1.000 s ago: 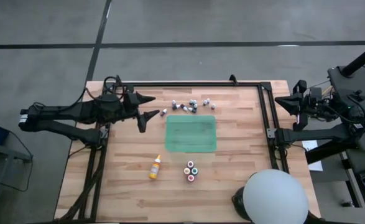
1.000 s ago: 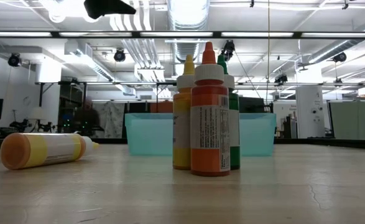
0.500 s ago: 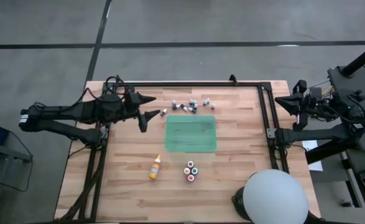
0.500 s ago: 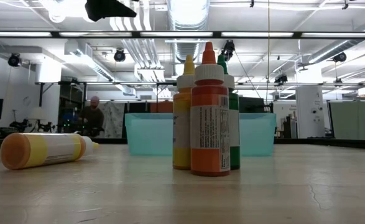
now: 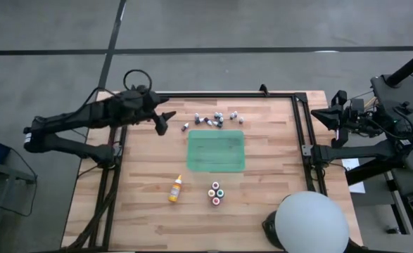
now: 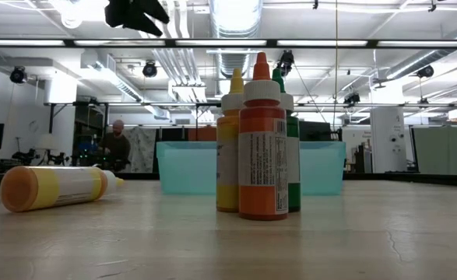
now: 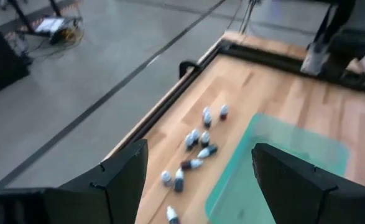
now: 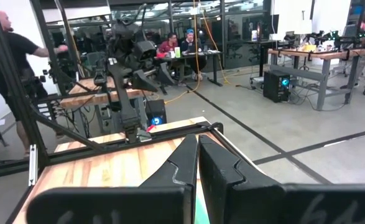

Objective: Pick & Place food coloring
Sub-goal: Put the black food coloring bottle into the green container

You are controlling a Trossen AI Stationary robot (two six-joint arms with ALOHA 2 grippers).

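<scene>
The left gripper (image 5: 165,121) was seen above the far left part of the pale wooden slatted table (image 5: 143,211), its two dark fingers spread wide apart with nothing between them. In the left wrist view those fingers (image 7: 125,180) framed a scatter of tiny pale-capped food colouring bottles (image 7: 198,150) lying on the wood near the table's far edge, just beside the flat translucent green rectangular tray (image 7: 275,168). In the high view the same scattered small bottles (image 5: 213,119) were found in a loose cluster between the black metal frame rail (image 5: 213,95) and the tray (image 5: 217,152), one of them lying apart towards the left gripper. Nothing was seen inside the tray.

On the near side of the tray, a taller yellow-orange dropper bottle (image 5: 176,189) was lying on its side, and just beside it a tight group of upright colour-topped bottles (image 5: 217,193) was standing. In the low view the orange-topped bottle (image 6: 262,140) of that group was seen in front, with yellow and green ones close behind it, and the fallen yellow-orange bottle (image 6: 57,187) lay well apart from them.

The right gripper (image 5: 331,115) was held off the table's right edge, its jaws pressed together and empty, as shown in the right wrist view (image 8: 198,163). A person (image 6: 116,145) was visible in the room behind the table.
</scene>
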